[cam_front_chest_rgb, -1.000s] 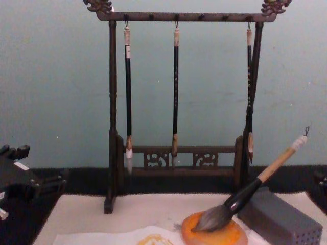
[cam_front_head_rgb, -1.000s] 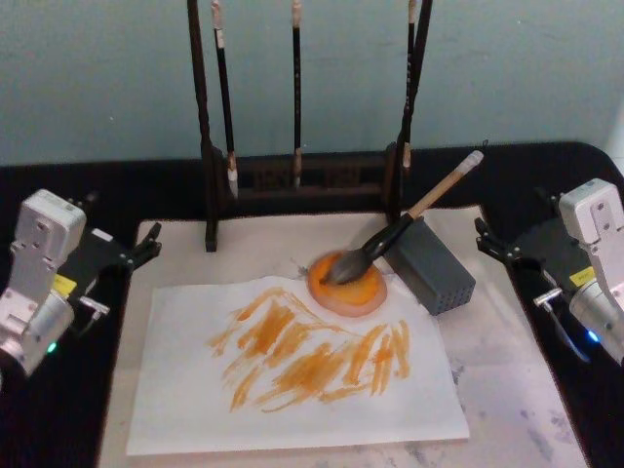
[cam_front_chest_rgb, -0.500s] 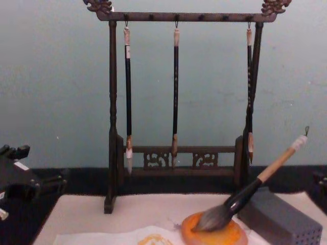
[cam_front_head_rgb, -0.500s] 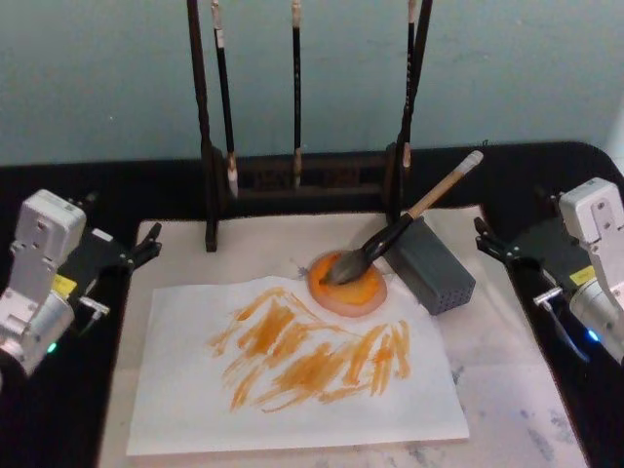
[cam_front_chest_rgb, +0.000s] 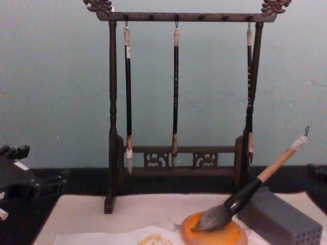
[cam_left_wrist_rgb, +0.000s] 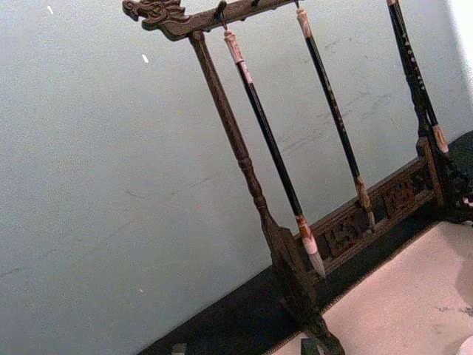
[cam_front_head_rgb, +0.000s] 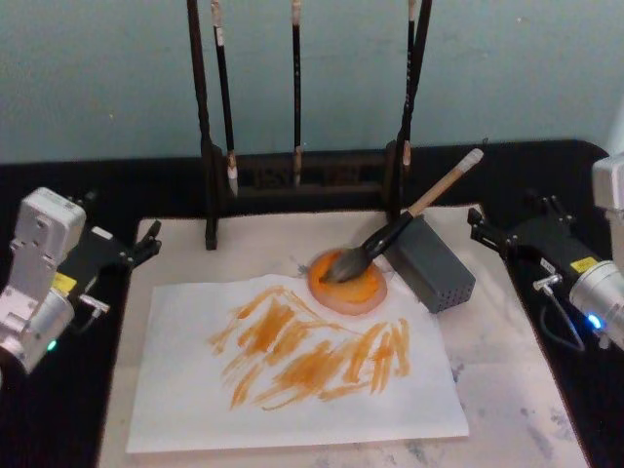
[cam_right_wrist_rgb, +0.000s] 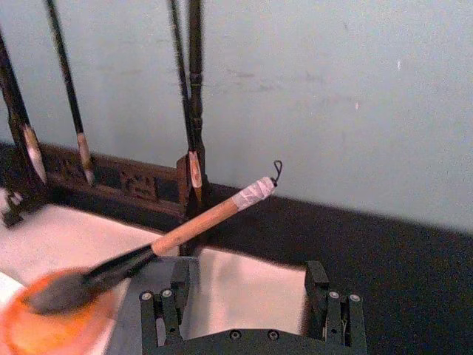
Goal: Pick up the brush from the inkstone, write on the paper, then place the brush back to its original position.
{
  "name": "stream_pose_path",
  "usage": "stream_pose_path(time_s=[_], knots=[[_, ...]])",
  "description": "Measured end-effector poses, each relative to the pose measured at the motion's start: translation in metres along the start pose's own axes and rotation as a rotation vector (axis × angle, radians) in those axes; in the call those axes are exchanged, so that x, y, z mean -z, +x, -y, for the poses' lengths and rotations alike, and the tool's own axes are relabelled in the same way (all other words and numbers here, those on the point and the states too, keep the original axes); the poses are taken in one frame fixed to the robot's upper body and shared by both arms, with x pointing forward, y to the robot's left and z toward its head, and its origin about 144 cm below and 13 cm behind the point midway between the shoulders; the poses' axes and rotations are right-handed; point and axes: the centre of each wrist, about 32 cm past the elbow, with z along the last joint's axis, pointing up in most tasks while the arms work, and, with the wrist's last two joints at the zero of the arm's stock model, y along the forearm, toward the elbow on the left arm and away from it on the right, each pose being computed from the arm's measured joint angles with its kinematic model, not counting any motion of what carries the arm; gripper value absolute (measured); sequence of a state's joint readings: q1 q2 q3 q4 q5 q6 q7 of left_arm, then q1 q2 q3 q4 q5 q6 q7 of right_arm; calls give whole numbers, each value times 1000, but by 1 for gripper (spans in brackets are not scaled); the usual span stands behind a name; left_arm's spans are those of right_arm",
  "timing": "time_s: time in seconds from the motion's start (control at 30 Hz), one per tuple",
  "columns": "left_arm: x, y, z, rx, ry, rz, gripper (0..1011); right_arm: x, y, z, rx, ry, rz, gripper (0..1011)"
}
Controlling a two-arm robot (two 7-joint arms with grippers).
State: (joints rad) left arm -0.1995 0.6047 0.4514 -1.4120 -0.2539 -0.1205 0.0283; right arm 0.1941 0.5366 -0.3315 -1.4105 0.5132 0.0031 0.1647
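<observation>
Locate the beige mat [cam_front_head_rgb: 526, 390] at workspace centre. Find the brush rack [cam_front_head_rgb: 302, 180] standing on its 12 o'clock edge, hung with three thin brushes [cam_front_head_rgb: 295, 97]. Find the paper [cam_front_head_rgb: 195, 409] lying flat toward the mat's 7 o'clock, crossed by many orange strokes.

Check the left gripper [cam_front_head_rgb: 148, 244]: at 9 o'clock, off the mat, fingertips apart, holding nothing. Treat as parked. Check the right gripper [cam_right_wrist_rgb: 247, 270]: at 3 o'clock, just off the mat edge, jaws spread wide, empty, pointed toward the brush handle, not touching it.

Find the grey block [cam_front_head_rgb: 439, 268] just beside the inkstone [cam_front_head_rgb: 363, 294], at its 3 o'clock. Find the inkstone at the paper's 1 o'clock edge. Find the brush [cam_front_head_rgb: 390, 239] with tuft seated on the inkstone, neck leaning on the block, handle rising toward 2 o'clock, free of both grippers.

Judge writing as done, given the strokes. Cannot tell whether return is complete or a fresh pick is pending. For a pick: advance toward 9 o'clock, centre the jaws around the tan handle above the black neck, close, then lift straight up before travel, sparing inkstone and block.
</observation>
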Motion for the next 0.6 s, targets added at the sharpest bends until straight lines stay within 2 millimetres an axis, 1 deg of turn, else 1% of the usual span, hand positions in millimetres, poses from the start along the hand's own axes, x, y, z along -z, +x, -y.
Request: stream_pose_path(time_s=[0.07,0.17,0.33,0.43,0.47,0.6], knots=[[0,0,0,0,0,0,1001,-1,1,0,-5,-6,-33,1000],[0,0,0,0,0,0,1001,-5,4,-3,-26,-32,-186,1000],[0,0,0,0,0,0,1001,-7,6,-6,-47,-59,-342,1000],[0,0,0,0,0,0,1001,-9,7,-10,-69,-76,-473,1000],[0,0,0,0,0,0,1001,-9,7,-10,-69,-76,-473,1000],[0,0,0,0,0,0,1001,-10,6,-15,-82,-89,-585,1000]])
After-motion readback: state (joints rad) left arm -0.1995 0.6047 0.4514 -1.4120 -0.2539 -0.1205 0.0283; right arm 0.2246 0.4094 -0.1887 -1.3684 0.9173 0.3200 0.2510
